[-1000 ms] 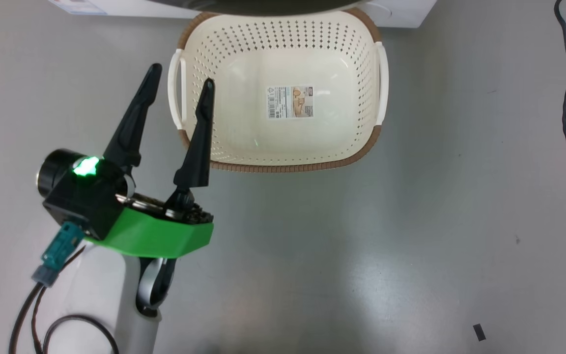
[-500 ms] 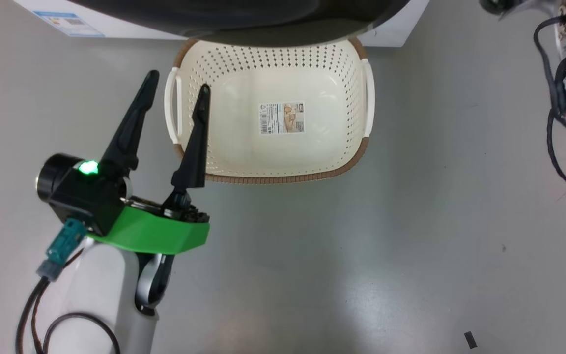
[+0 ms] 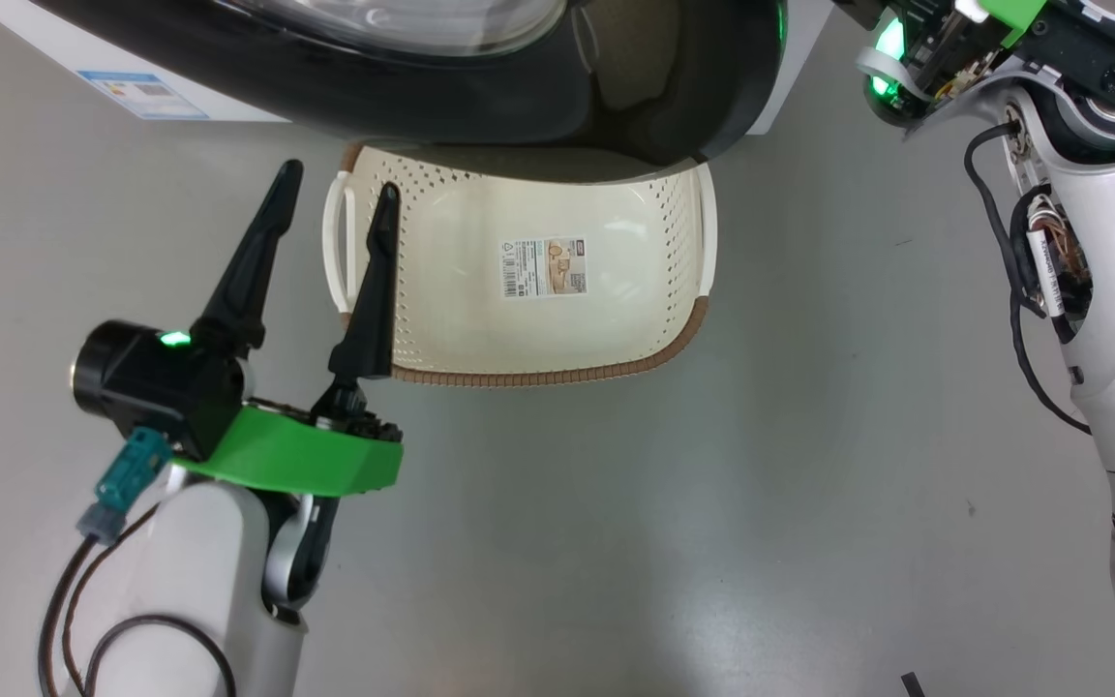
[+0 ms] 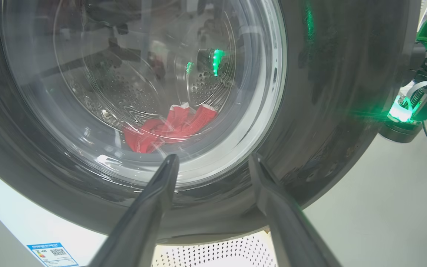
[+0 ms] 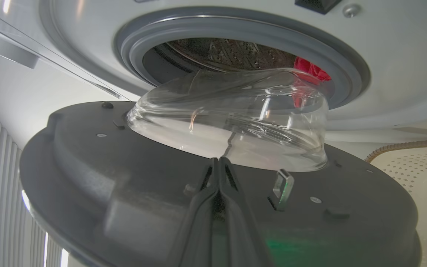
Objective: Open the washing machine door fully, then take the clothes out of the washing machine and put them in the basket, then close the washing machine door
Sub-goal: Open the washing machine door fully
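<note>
The washing machine door (image 3: pixel 480 97) stands partly open, its black rim hanging over the far side of the cream basket (image 3: pixel 538 373) on the floor. Through its glass I see red clothes (image 4: pixel 169 126) in the drum of the washing machine (image 5: pixel 384 55). They also show past the grey ring as clothes (image 5: pixel 310 68). My right gripper (image 5: pixel 219 160) is shut, tips close against the door's inner face (image 5: pixel 124 167) at the base of the glass bowl. I cannot tell whether they touch it. My left gripper (image 3: pixel 340 177) is open and holds nothing, beside the basket's left handle, pointing at the door (image 4: pixel 328 111).
The white washer body with its blue label (image 3: pixel 141 94) lies at the upper left. My right arm (image 3: pixel 1099 194) with its cables reaches up the right side. Bare grey floor (image 3: pixel 712 532) lies in front of the basket.
The head camera has moved, and more of the door and my right arm now shows in the picture. The door rim now overlaps more of the basket. Both grippers keep their states.
</note>
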